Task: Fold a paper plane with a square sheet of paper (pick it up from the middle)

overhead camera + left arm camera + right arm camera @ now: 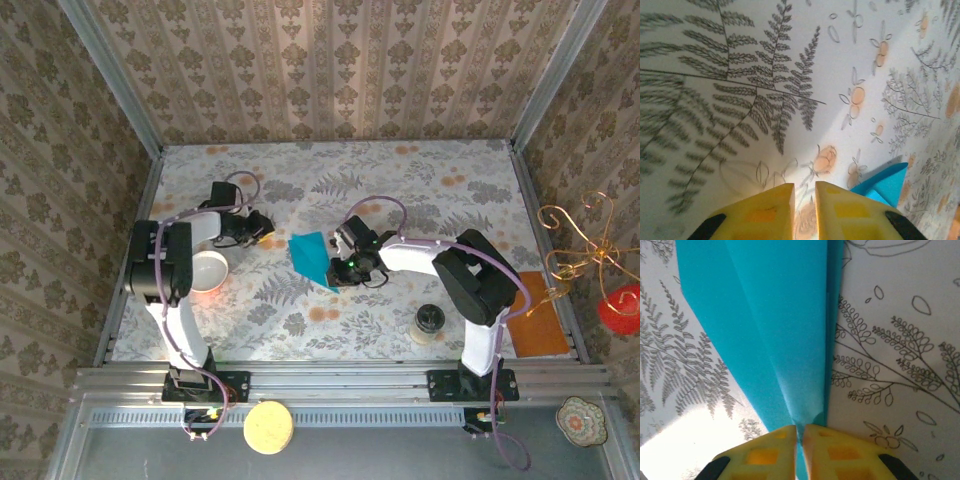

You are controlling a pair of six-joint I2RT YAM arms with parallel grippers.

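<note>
Paper plane (pixel 312 257): folded teal dart, frame centre, on the floral table (pixel 420 200). Right gripper (pixel 799 432): jaws nearly closed around its narrow end. Left gripper (pixel 805 200): slightly parted, empty, just beside it. Risk: the thin pinch may slip and let the creases spring open.

Teal-blue paper plane (pixel 785 330), yellow right claw (pixel 799 432), white tablecloth (pixel 890 365), grey ferns, orange flowers

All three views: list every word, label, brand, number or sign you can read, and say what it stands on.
No text can be read in any of the views.
The paper plane: plain teal, no print.
The tablecloth: only fern and flower patterns, no letters.
The jar: too small to tell whether it bears a label.
</note>
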